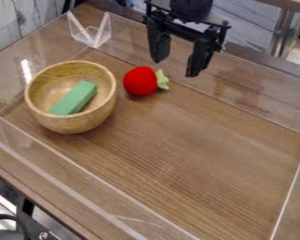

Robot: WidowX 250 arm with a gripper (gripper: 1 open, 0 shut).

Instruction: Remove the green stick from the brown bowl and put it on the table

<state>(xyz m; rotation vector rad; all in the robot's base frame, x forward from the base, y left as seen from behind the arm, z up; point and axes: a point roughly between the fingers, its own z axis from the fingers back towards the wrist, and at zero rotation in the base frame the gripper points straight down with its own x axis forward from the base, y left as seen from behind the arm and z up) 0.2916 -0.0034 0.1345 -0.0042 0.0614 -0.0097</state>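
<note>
Two risks, I'd say: the open, empty fingers (175, 58) hang by the strawberry toy (142, 81), and the green stick (75, 97) lying flat in the brown bowl (40, 114) could slip, tipping it on the bench (202, 141).

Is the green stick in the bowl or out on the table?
In: the flat light-green stick lies inside the round tan wooden bowl, leaning against its inner wall.

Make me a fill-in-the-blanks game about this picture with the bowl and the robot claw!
1. The green stick lies inside the brown ____.
2. The red strawberry toy sits on the table, to the ____ of the bowl in the picture.
3. The gripper hangs above the table with its jaws ____.
4. The gripper holds ____.

Missing words: bowl; right; open; nothing
</note>
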